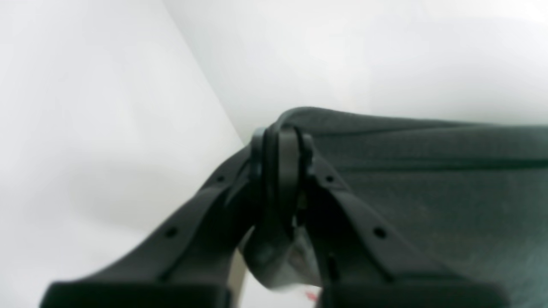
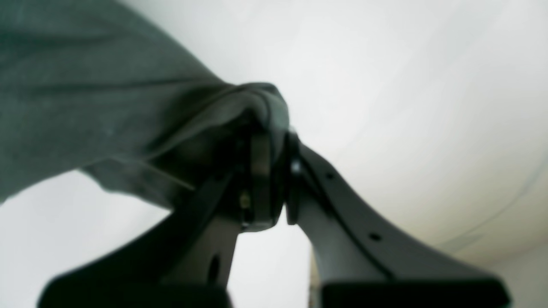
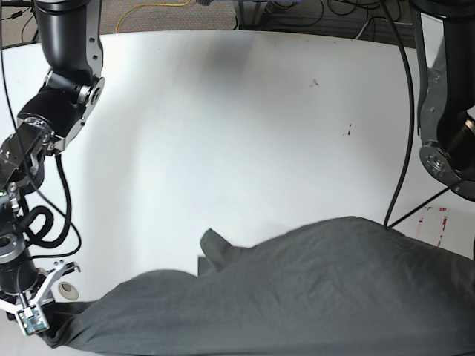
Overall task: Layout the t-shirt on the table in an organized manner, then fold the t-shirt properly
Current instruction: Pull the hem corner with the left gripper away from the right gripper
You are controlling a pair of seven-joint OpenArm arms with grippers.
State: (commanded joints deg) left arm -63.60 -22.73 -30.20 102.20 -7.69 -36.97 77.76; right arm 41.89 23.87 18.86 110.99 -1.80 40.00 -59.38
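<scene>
Both grippers' fingers (image 1: 295, 149) pinch t-shirt (image 3: 297, 289) above table (image 3: 223, 133).

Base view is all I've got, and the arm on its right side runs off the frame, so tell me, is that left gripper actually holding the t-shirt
Observer: Yes. In the left wrist view the left gripper is closed on a bunched edge of the t-shirt.
Operator: And the right one, is the grip clean?
Observer: In the right wrist view the right gripper pinches a gathered fold of cloth that wraps over one fingertip.
Operator: Is the cloth slack by the left gripper?
Observer: The left wrist view shows it running away from the fingers in long, fairly straight creases, above the white table.
</scene>
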